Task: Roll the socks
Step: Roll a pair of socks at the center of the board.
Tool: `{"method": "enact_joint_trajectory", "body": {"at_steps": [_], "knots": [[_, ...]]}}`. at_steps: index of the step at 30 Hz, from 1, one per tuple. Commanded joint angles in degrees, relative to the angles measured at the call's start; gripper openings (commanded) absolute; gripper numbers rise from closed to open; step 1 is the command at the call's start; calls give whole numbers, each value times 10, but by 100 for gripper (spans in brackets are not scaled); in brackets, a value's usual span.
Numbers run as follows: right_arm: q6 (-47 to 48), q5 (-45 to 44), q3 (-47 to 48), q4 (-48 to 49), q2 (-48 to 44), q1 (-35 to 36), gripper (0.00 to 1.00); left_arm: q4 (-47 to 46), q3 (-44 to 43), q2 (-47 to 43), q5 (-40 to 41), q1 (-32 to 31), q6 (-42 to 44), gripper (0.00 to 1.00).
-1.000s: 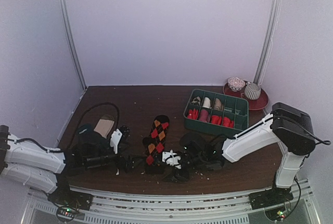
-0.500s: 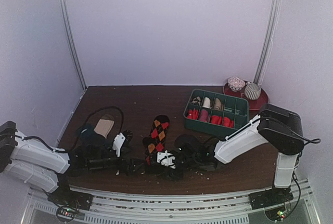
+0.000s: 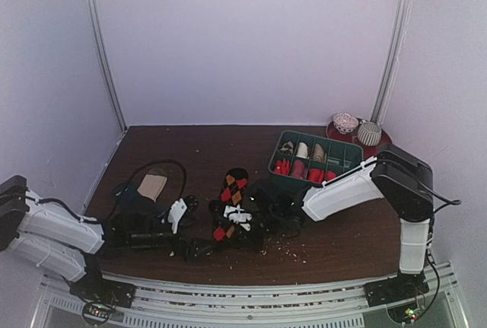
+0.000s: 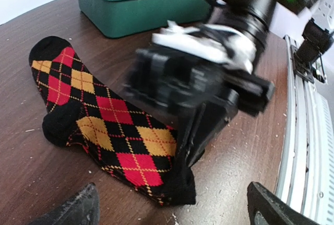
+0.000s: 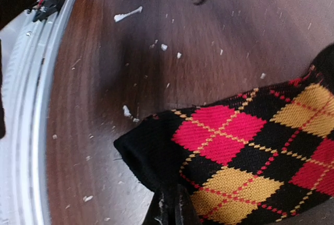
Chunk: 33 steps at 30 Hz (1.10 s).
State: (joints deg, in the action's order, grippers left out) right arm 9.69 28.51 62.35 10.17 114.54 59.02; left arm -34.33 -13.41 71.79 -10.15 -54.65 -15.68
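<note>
Right wrist view: the right gripper (image 5: 169,208) sits at the bottom centre of the frame, its two dark fingers pressed close together and pinching the plain black cuff edge of a black argyle sock (image 5: 235,146) patterned with red and orange-yellow diamonds. The sock spreads from there toward the right edge of the frame, flat on a dark brown wooden table (image 5: 209,42) flecked with white crumbs. In the left wrist view the argyle sock runs from its toe at the upper left down to the cuff at the lower centre. The right gripper is a blurred black and white mass over the cuff end, one dark finger reaching down onto the fabric. The left gripper (image 4: 169,204) shows only its two dark fingers (image 4: 73,210) in the bottom corners, spread wide. The cuff lies just beyond the gap between them, touching neither. A green plastic compartment tray (image 4: 151,13) stands at the top of that frame. In the top external view the sock lies at the lower centre of the table, toe toward the back wall, between the two arms. The tray stands to the right of centre, with a red plate (image 3: 378,153) just behind it.
</note>
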Motion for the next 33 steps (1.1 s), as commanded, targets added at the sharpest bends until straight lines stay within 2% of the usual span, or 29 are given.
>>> {"method": "enact_joint_trajectory", "body": {"at_steps": [1, 5, 7, 13, 16, 18, 22, 26, 29, 30, 32, 33], "knots": [[-102, 168, 50, -233, 35, -30, 0, -58, -6, 33, -48, -2, 47, 98], [-148, 224, 83, -292, 53, -46, 0, -104, -21, 92, -101, -4, 56, 97], [-179, 250, 96, -299, 72, -63, 0, -120, -34, 128, -122, -10, 61, 94], [-185, 276, 143, -344, 124, -94, 0, -140, -77, 205, -120, -36, 82, 90], [-210, 288, 133, -318, 128, -94, 0, -146, -89, 233, -122, -40, 90, 87], [-211, 287, 131, -317, 131, -94, 0, -150, -96, 260, -127, -40, 93, 78], [-209, 291, 132, -319, 135, -95, 0, -158, -110, 313, -142, -40, 87, 49], [-204, 293, 133, -324, 138, -97, 0, -176, -104, 327, -133, -40, 70, 42], [-202, 293, 131, -324, 140, -97, 0, -172, -104, 326, -122, -40, 68, 32], [-202, 293, 130, -324, 141, -98, 0, -168, -105, 325, -123, -40, 68, 26], [-201, 293, 130, -322, 141, -98, 0, -161, -107, 328, -125, -40, 62, 2], [-201, 294, 130, -320, 139, -98, 0, -162, -106, 328, -128, -40, 58, 0]]}}
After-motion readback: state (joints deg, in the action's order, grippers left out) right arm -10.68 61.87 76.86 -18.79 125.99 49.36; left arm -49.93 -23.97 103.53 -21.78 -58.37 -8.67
